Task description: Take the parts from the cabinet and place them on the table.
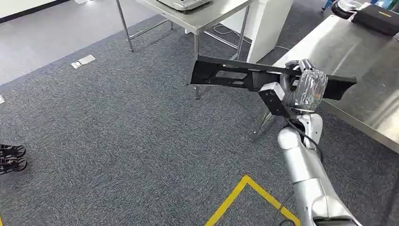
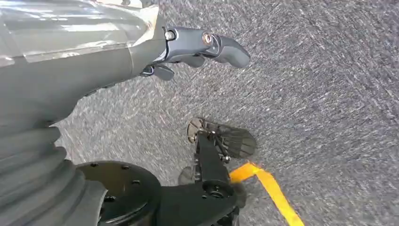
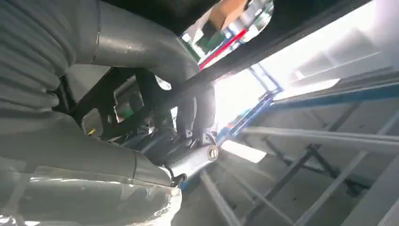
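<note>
Head view shows the right hand [image 1: 308, 87] gripping a long black part [image 1: 235, 75], flat and slotted with cut-outs, held level above the grey carpet [image 1: 117, 127] just beside the steel table [image 1: 357, 61]. Left hand [image 2: 197, 47] hangs over carpet, fingers loosely spread, holding nothing.

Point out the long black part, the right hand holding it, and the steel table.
long black part [image 1: 221, 75], head view, its slotted left half
right hand [image 1: 308, 87], head view, wrapped back
steel table [image 1: 371, 101], head view, bare near part of the top
</note>
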Robot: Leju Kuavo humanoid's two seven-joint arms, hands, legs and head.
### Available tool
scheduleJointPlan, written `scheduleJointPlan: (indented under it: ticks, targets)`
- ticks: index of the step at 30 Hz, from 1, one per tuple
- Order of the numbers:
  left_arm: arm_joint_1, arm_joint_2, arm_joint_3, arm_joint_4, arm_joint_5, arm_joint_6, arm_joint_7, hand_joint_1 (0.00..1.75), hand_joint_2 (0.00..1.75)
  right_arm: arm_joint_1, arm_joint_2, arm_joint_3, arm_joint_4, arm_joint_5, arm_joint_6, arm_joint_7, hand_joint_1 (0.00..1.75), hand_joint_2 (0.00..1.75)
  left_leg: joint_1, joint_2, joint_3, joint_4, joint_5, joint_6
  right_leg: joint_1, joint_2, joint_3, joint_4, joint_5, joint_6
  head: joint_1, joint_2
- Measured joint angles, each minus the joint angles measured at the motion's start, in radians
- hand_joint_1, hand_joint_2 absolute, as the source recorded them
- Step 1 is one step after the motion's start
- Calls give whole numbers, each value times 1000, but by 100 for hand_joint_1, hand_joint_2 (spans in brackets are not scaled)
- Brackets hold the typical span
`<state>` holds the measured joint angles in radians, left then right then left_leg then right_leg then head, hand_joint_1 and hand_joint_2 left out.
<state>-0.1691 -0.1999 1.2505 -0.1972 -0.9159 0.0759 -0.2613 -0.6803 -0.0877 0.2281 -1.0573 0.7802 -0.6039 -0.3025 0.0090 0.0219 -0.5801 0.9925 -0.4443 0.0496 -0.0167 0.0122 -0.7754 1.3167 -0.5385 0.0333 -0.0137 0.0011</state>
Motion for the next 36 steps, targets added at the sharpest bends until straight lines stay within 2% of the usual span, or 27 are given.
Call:
scheduleJointPlan:
  ticks: [1, 2, 3, 4, 5, 6, 9, 10, 11, 12, 14, 15, 16, 17, 19, 20, 21, 23, 25, 27, 28, 30, 31, 32, 34, 35, 36]
  targets:
    - [-2, 2, -1, 0, -4, -3, 9, 0, 175, -31, 0, -8, 40, 11, 0, 17, 175, 175, 0, 12, 0, 0, 0, 0, -1, -2, -5, 8, 6, 7, 0, 0]
    - [-4, 2, -2, 0, -6, -3, 14, 0, 175, -63, -2, -14, 74, 24, 0, 32, 175, 175, 0, 21, 0, 0, -1, 0, -2, -5, 18, -35, 26, 16, 0, 0]
    - [-7, 1, -5, 0, -7, -3, 16, 0, 175, -102, -4, -21, 110, 35, 0, 46, 175, 175, 0, 31, 1, 1, -1, -1, -3, -13, 64, -125, 61, 25, 3, 0]
    - [-10, 0, -11, 0, -7, 1, 14, 0, 175, -138, -6, -29, 149, 44, 0, 52, 175, 175, 0, 40, 2, 2, -3, -4, -3, -32, 119, -227, 96, 31, 2, 0]
    - [-12, 0, -15, 0, -7, 5, 10, 0, 175, -170, -10, -35, 182, 49, 0, 53, 175, 175, -5, 45, 3, 4, -5, -8, -1, -82, 165, -312, 120, 31, 5, 0]
    - [-12, -1, -17, 0, -7, 5, 10, 0, 175, -205, -10, -37, 213, 50, 0, 52, 175, 175, -13, 55, 0, 6, -10, -15, 8, -85, 176, -323, 118, 18, 6, 0]
    - [-15, 0, -20, 0, -8, -4, 26, 0, 175, -270, -15, -44, 308, 84, 0, 88, 175, 175, -12, 80, 5, 5, -10, -23, 10, -49, 165, -322, 123, 2, 3, 0]
    - [-19, 0, -22, 0, -9, -9, 37, 0, 175, -300, -16, -44, 341, 99, 2, 108, 175, 175, -10, 81, 3, 8, -15, -31, 1, -38, 165, -325, 128, -6, 3, 0]
    - [-24, 3, -25, 0, -9, -13, 42, 0, 175, -324, -14, -44, 370, 115, 3, 130, 175, 175, -5, 42, -9, 22, -28, -39, -3, -29, 165, -325, 129, -9, 1, 0]
    - [-27, 4, -26, 0, -12, -14, 44, 0, 175, -356, -15, -44, 401, 132, 5, 150, 175, 175, -1, 4, -32, 77, -65, -43, -5, -22, 165, -325, 130, -15, -6, 0]
    - [-28, 6, -27, 0, -15, -22, 50, 0, 175, -410, -13, -44, 472, 165, 17, 198, 175, 175, 1, -16, -113, 250, -140, -49, -4, -1, 164, -325, 131, -21, -9, 0]
    - [-28, 9, -29, 0, -16, -24, 51, 0, 175, -430, -13, -44, 502, 180, 26, 220, 175, 175, 1, -18, -148, 315, -158, -50, -2, 10, 164, -324, 131, -21, -11, 0]
    - [-29, 10, -32, 0, -18, -32, 51, 0, 175, -445, -15, -44, 519, 187, 31, 240, 175, 175, 1, -19, -165, 339, -153, -48, -2, 22, 164, -324, 131, -21, -12, 0]
    - [-30, 13, -37, 0, -19, -38, 48, 0, 175, -460, -18, -44, 544, 198, 39, 258, 175, 175, 1, -20, -160, 314, -126, -45, -1, 33, 165, -323, 131, -21, -12, 0]
    - [-35, 16, -43, 0, -21, -51, 40, 0, 175, -489, -21, -44, 573, 206, 47, 275, 175, 175, 1, -35, -85, 145, -26, -34, -1, 57, 165, -321, 131, -20, -13, 0]
    - [-37, 19, -43, 0, -23, -55, 34, 0, 175, -501, -22, -44, 583, 208, 50, 278, 175, 175, 2, -65, -45, 60, 12, -27, -2, 66, 165, -321, 131, -20, -13, 0]
    - [-39, 23, -44, 0, -24, -56, 31, 0, 175, -516, -23, -44, 595, 211, 54, 282, 175, 175, 6, -106, -27, 31, -1, -23, 5, 75, 160, -319, 133, -16, -11, 0]
    - [-41, 23, -46, 0, -23, -58, 23, 0, 175, -534, -26, -43, 615, 219, 57, 284, 175, 175, 0, -89, -19, 19, -5, -26, -4, 94, 151, -321, 139, -5, -16, 0]
    - [-44, 24, -49, 0, -20, -58, 17, 0, 175, -540, -32, -43, 627, 227, 58, 284, 175, 175, 0, -69, -13, 12, 2, -16, -4, 115, 150, -330, 147, 9, -15, 0]
    - [-48, 23, -51, 0, -19, -60, 14, 0, 175, -551, -38, -43, 635, 232, 58, 284, 175, 175, 4, -49, -7, -4, 11, -3, 2, 31, 116, -273, 112, 6, -9, 0]
    - [-48, 23, -51, 0, -19, -64, 13, 0, 175, -558, -35, -43, 640, 235, 59, 284, 175, 175, 4, -39, -7, -4, 12, -1, 1, 12, 81, -201, 81, 3, -2, 0]
    - [-47, 23, -51, 0, -18, -70, 10, 0, 175, -563, -33, -43, 648, 241, 62, 284, 175, 175, 1, -18, -8, -4, 11, 1, 0, 1, 3, -38, 26, 3, -2, 0]
    - [-47, 23, -51, 0, -16, -73, 7, 0, 175, -563, -34, -43, 654, 249, 65, 285, 175, 175, 1, -7, -8, -4, 11, 1, -1, 0, -18, 7, 20, 10, 2, 0]
    - [-47, 23, -51, 0, -16, -75, 4, 0, 175, -563, -34, -42, 658, 256, 68, 287, 175, 175, 2, 3, -8, -3, 10, 0, -4, -2, -12, -9, 33, 18, 1, 0]
    - [-48, 22, -51, 0, -14, -77, 1, 0, 175, -571, -34, -40, 661, 267, 71, 291, 175, 175, 2, 22, -6, -2, 7, -4, -8, -19, 73, -176, 100, 39, 2, 0]
    - [-49, 21, -51, 0, -14, -78, 0, 0, 175, -578, -34, -40, 661, 267, 72, 292, 175, 175, 2, 30, -4, -1, 5, -8, -9, -42, 126, -275, 132, 44, 2, 0]
    - [-50, 23, -52, 0, -14, -79, 0, 0, 175, -585, -34, -39, 662, 267, 73, 292, 175, 175, -8, 36, -6, 3, 0, -14, -3, -85, 150, -331, 133, 36, 3, 0]
